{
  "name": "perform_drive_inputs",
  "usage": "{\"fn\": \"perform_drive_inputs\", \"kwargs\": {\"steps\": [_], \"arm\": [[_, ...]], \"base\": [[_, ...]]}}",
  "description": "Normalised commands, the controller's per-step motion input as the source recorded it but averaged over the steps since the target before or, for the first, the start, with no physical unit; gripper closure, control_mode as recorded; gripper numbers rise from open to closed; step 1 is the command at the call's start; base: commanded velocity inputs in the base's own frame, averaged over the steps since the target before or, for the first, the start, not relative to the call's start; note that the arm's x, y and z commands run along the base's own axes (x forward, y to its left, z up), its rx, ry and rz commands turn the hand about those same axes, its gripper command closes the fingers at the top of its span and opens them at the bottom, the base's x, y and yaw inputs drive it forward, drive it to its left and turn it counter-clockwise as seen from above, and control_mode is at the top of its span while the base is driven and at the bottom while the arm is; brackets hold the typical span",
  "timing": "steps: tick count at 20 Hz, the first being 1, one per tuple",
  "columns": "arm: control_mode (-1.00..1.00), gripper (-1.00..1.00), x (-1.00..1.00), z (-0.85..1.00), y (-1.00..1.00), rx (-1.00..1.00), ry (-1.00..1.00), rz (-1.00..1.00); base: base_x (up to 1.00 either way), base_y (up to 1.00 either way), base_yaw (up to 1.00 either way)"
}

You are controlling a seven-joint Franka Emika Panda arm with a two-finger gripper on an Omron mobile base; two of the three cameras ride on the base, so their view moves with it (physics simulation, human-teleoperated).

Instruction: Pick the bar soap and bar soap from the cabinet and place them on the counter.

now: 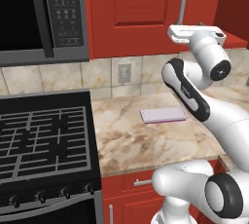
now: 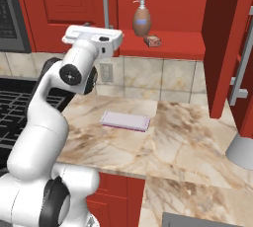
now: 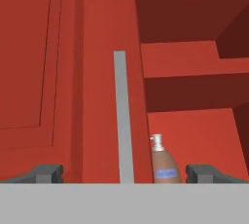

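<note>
Red cabinetry and a marbled beige surface (image 2: 192,137) frame the scene, but start at the gripper (image 3: 124,172): its two dark fingertips stand wide apart and empty in the hand view, raised level with the open cabinet (image 2: 168,4) and facing the closed door's long silver handle (image 3: 123,116). Just beyond the handle, on the red shelf (image 2: 173,46), stands a brown pump bottle (image 2: 142,18), and just beside it, toward the open side, lies one small salmon bar soap (image 2: 153,40); a second bar cannot be made out from here. On the surface below lies a flat lavender pad (image 2: 125,120), well apart from the shelf. The soap is likely light, rigid and rather slick, with rounded edges that could squirt out of a pinch, so closing across its short width, centred along its length, seems the safest hold.
</note>
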Motion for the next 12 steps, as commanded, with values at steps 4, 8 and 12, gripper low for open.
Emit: {"fn": "perform_drive_inputs", "kwargs": {"steps": [4,8,12], "arm": [[-1.0,-1.0,0.29,0.0,0.0,0.01,0.0,0.0],[-1.0,-1.0,0.29,0.0,0.0,0.0,0.0,0.0],[-1.0,-1.0,0.28,0.0,-0.01,0.01,0.0,0.0]], "base": [[0.0,0.0,0.0],[0.0,0.0,0.0],[0.0,0.0,0.0]]}}
